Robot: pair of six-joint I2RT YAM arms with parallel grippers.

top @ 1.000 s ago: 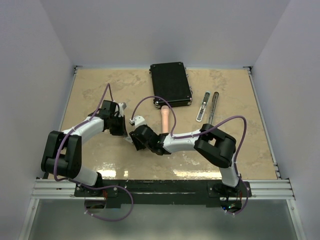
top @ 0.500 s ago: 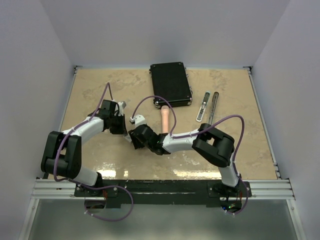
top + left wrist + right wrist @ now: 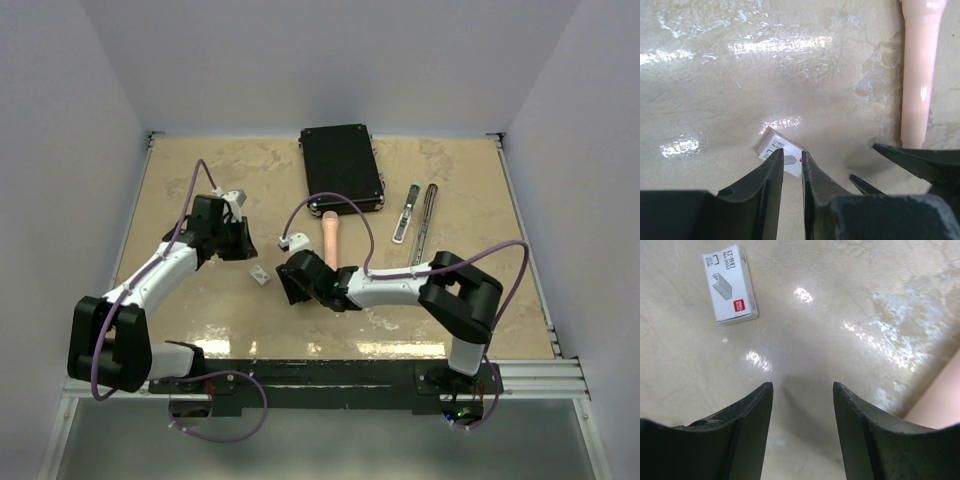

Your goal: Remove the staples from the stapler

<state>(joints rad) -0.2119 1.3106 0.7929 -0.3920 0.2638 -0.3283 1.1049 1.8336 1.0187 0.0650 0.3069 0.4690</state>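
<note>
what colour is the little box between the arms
The box is white with a red mark and grey drawing; best in the right wrist view.

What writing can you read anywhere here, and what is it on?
"0012": on the small white box, right wrist view, near a staple drawing.
Characters beside it and its red label: too small to read.
The black case and pink handle: no text seen.
</note>
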